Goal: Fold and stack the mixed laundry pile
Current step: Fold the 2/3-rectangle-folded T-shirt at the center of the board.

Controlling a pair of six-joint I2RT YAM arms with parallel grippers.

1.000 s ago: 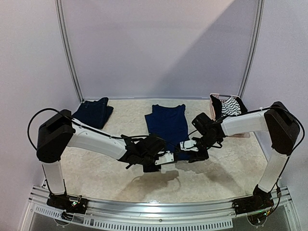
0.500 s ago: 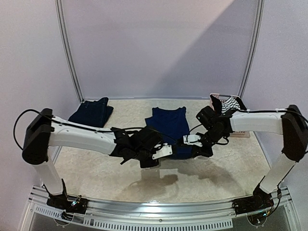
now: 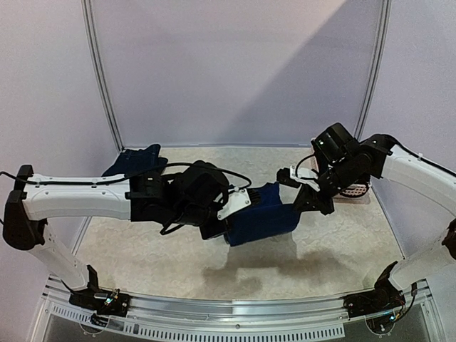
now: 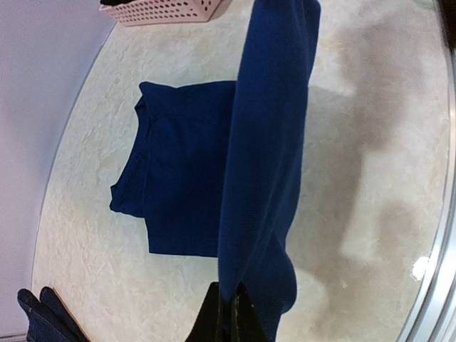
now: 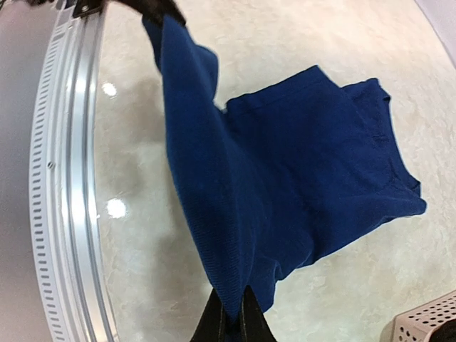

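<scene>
The navy T-shirt (image 3: 262, 216) from the laundry pile lies mid-table with its near hem lifted. My left gripper (image 3: 224, 228) is shut on the hem's left corner and my right gripper (image 3: 305, 204) is shut on its right corner. The hem hangs stretched between them above the table. In the left wrist view the fabric (image 4: 265, 157) runs up from my gripper (image 4: 231, 313), with the rest of the shirt flat on the table. The right wrist view shows my gripper (image 5: 234, 319) pinching the cloth (image 5: 285, 178). A folded dark denim piece (image 3: 135, 160) rests at the back left.
A pink perforated basket (image 3: 353, 192) stands at the back right, partly behind my right arm, and shows as the basket (image 4: 167, 8) and the basket (image 5: 427, 324) in the wrist views. A metal rail (image 5: 68, 178) borders the table's near edge.
Both grippers closed on the shirt's near hem and raised it off the table, carrying it back over the shirt. Both arms have stretched out and risen.
</scene>
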